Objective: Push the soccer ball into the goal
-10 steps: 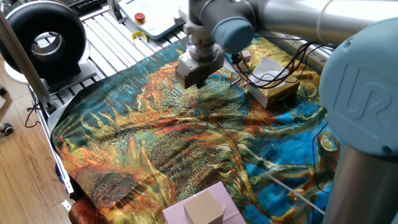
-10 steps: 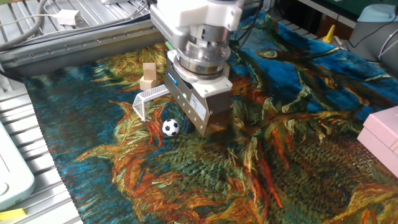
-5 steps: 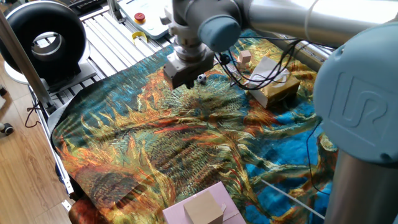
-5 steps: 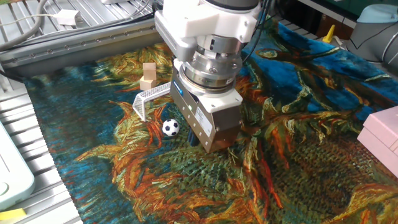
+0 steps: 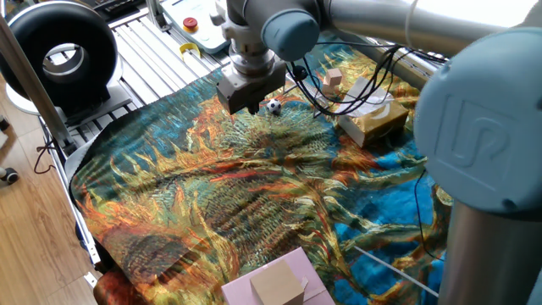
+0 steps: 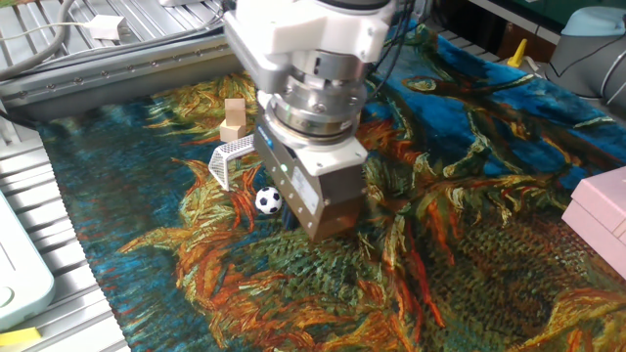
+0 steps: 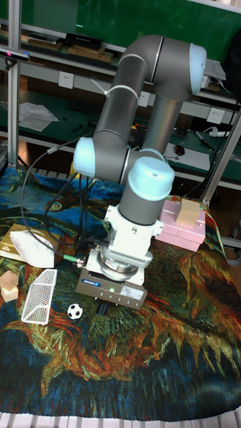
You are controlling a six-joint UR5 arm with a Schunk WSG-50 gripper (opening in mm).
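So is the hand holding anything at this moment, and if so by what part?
Nothing is held. The hand hangs low over the cloth beside the soccer ball, which lies free in front of the goal.

We see a silver-grey arm (image 7: 144, 73) with pale blue joint caps, one bearing a raised UR logo. A ribbed metal wrist carries a boxy grey gripper (image 6: 318, 200) with a blue label; black cables trail alongside.

Claw (image 6: 293, 223) fingertips hidden behind own housing; goal (image 6: 233, 158) partly covered by it; pink box (image 6: 602, 217) cut off at edge.
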